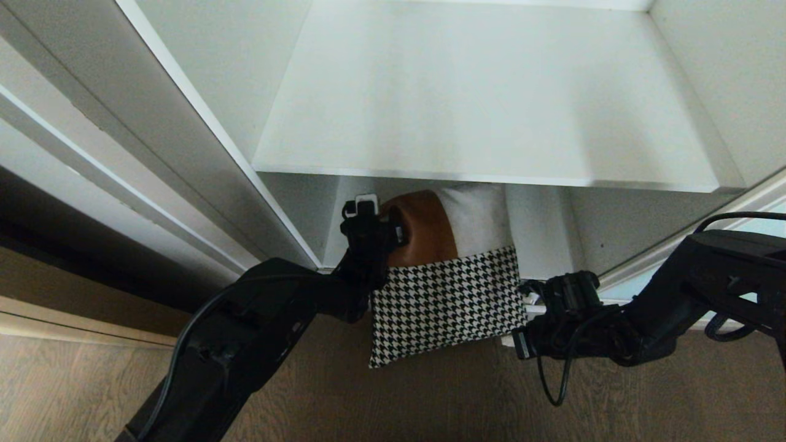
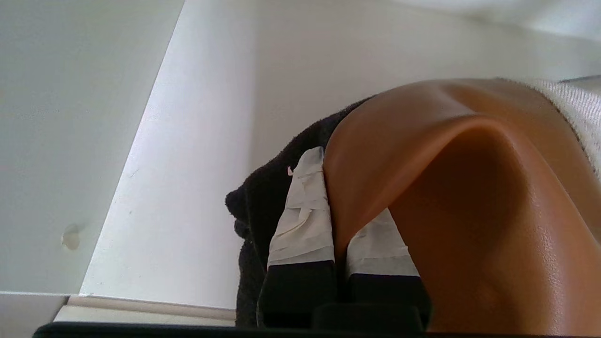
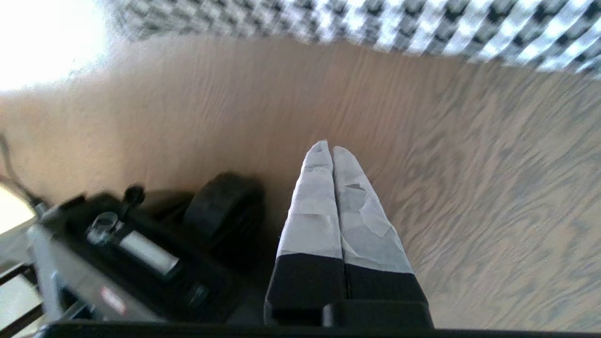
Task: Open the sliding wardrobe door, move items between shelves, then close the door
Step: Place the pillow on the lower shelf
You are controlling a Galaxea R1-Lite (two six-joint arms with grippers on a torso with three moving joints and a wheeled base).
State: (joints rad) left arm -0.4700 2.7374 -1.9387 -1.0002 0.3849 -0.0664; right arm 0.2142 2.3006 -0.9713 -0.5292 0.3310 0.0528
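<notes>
Cushion (image 1: 447,294) first: it hangs half out of the lower compartment, its brown leather patch tucked under the front edge of the upper shelf (image 1: 491,110) and its houndstooth patch drooping over the wooden floor (image 1: 430,399). I have the left hand (image 1: 399,232) clamped on a fold of that leather at the cushion's upper left corner; the left wrist view shows the taped fingers (image 2: 300,211) pinching leather and black backing together. My guess is that a corner grip suits this soft thing, since it gives a ridge to hold and lets the rest dangle clear of the shelf lip.

The right hand (image 1: 527,293) is just beside the cushion's right edge, fingers pressed together on nothing, pointing down at the floor. I read it as moving in toward the cushion, not yet helping.

The sliding wardrobe door (image 1: 755,205) stands pushed aside at the right, which leaves the opening free for the lift to the bare upper shelf.
</notes>
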